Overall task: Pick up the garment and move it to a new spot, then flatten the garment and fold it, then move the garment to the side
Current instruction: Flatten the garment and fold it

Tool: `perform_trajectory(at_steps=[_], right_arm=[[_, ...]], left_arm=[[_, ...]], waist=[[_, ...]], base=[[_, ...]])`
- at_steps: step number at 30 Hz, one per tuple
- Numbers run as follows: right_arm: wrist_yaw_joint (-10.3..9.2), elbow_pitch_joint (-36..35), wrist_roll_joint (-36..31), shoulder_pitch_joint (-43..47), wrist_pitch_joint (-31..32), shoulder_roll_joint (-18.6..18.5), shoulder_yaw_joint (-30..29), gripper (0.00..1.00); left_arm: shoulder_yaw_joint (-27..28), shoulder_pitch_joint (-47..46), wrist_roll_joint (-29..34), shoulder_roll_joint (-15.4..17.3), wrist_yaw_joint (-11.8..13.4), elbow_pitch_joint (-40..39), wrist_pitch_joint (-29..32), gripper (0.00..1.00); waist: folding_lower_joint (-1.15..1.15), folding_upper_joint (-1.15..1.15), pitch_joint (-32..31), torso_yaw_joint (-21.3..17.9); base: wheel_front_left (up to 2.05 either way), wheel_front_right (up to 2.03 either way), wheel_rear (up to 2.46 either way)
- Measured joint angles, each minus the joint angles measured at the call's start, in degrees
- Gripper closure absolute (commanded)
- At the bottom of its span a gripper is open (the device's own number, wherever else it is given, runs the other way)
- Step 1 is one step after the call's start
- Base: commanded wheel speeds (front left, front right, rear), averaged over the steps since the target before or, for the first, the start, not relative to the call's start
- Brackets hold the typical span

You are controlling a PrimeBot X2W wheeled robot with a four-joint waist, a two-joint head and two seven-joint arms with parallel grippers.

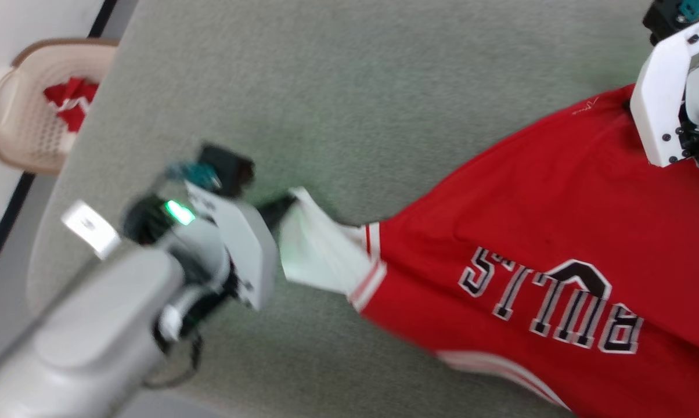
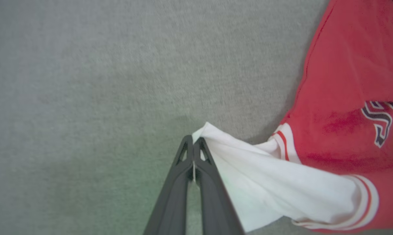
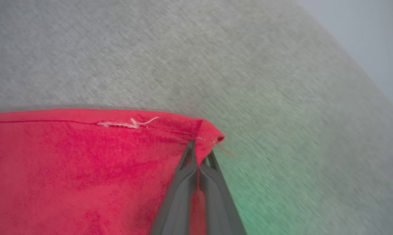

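- While lying spread across the right and lower right of the head view, the garment (image 1: 529,232) is covering part of a grey table (image 1: 355,87), its black "BULLS" lettering (image 1: 552,302) reading upside down.
- The left gripper (image 2: 193,142) is pinching the tip of the white sleeve (image 2: 265,186), its two dark fingers closed tight on the cloth. In the left wrist view this is happening at the bottom centre, with the sleeve trailing to the lower right toward the red body and its striped trim.
- The right gripper (image 3: 199,153) is clamping a red corner of the garment, fingers pressed together with cloth between them, at the bottom centre of the right wrist view. A loose white thread (image 3: 128,123) is lying along the hem, left of centre.
- In the head view the left arm is reaching in from the lower left and the right wrist is showing at the upper right edge, the garment stretching between them.
- A beige basket (image 1: 30,104) is sitting at the upper left, beyond the table's edge, holding some red cloth (image 1: 71,101).
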Motion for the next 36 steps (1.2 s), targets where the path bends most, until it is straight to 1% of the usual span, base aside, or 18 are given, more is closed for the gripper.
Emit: perform_trajectory(at_steps=[2,7,11,16,23,27,32,36], right_arm=[[-0.01,-0.43,0.98,0.04,-1.22,-0.51,0.14,1.00],[-0.01,-2.74,2.41,-0.62,-4.19,-1.12,0.54,1.00],[-0.01,-4.13,2.96,-2.08,-6.83,-1.78,0.47,1.00],[-0.01,-5.54,3.27,-3.69,-9.88,-2.72,-0.01,1.00],[0.00,-5.45,3.46,-6.23,-13.24,-3.04,-2.26,1.00],[-0.01,-3.70,3.31,-7.66,-14.82,-2.67,-4.23,1.00],[0.00,0.63,1.14,-11.02,-17.93,-0.53,-7.16,1.00],[-0.01,6.01,-1.90,-14.28,-22.94,2.27,-9.70,1.00]], left_arm=[[0.65,-2.56,0.08,1.36,-0.05,0.02,1.65,1.00],[2.04,-9.90,0.79,3.56,-1.19,1.55,5.77,1.00],[2.72,-16.05,1.44,3.72,-3.34,4.92,8.17,1.00],[2.79,-22.14,2.43,3.50,-6.13,10.26,9.66,1.00],[2.65,-29.74,3.38,1.27,-9.15,18.45,10.65,1.00],[2.35,-33.95,4.26,-0.38,-10.17,23.70,10.42,1.00],[2.57,-40.28,5.69,-3.15,-11.01,30.11,7.67,1.00],[2.83,-46.35,8.05,-5.00,-11.10,35.24,3.54,1.00]], waist=[[0.00,0.00,-0.81,-1.06],[0.00,0.00,-2.99,-4.06],[0.00,0.00,-4.67,-6.58],[0.00,0.00,-6.73,-9.60],[0.00,0.00,-9.78,-12.87],[0.00,0.00,-11.12,-14.33],[0.00,0.00,-11.19,-15.99],[0.00,0.00,-9.54,-16.67]], base=[[0.00,0.00,0.00],[0.00,0.00,0.00],[0.00,0.00,0.00],[0.00,0.00,0.00],[0.00,0.00,0.00],[0.00,0.00,0.00],[0.00,0.00,0.00],[0.00,0.00,0.00]])
